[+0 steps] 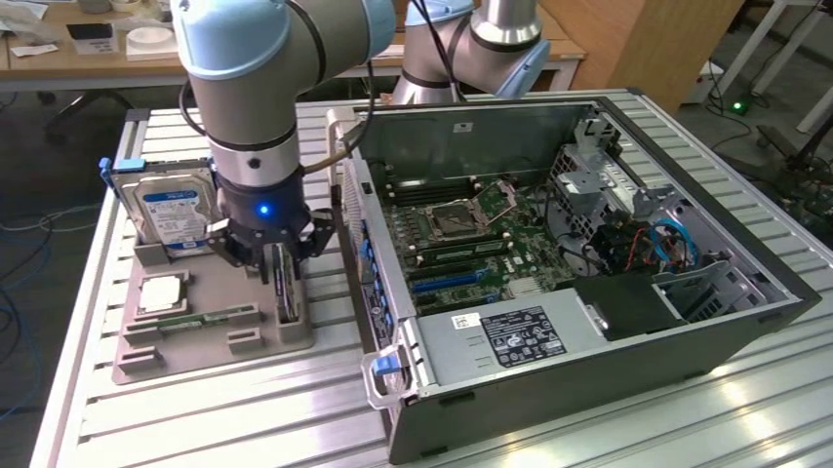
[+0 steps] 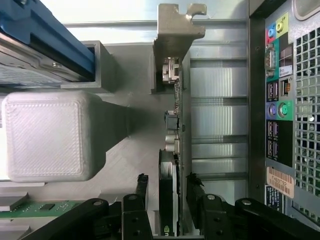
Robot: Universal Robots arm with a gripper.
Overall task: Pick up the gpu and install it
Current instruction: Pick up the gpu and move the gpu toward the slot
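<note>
1 graphics card (image 1: 285, 300) (image 2: 172, 120) stands on its long edge in a slot along the edge of the tray (image 1: 195, 356) nearest the computer case (image 1: 586, 390), its metal bracket at one end. The claw (image 1: 281, 261) (image 2: 167, 182) is part open. Its 2 fingers (image 2: 142, 187) sit astride the card, 1 on each face, and a strip of tray shows between 1 finger and the card, so it is not clamped.

The 1 arm comes down almost vertically over that edge of the tray, wrist straight, claw pointing down at the card's top edge.

On the same tray:
- 1 hard drive (image 1: 170, 210), upright at the corner on the exterior view's left, away from the case.
- 1 square processor chip (image 1: 162, 292), flat near the tray's middle.
- 1 green memory stick (image 1: 209, 317) (image 2: 35, 207), flat just beside the chip.

There is 1 tray and 1 case. Both rest on the slatted metal table (image 1: 729, 429), the tray just beside the case's port side. The case lies with its side panel off, so the board shows.
</note>
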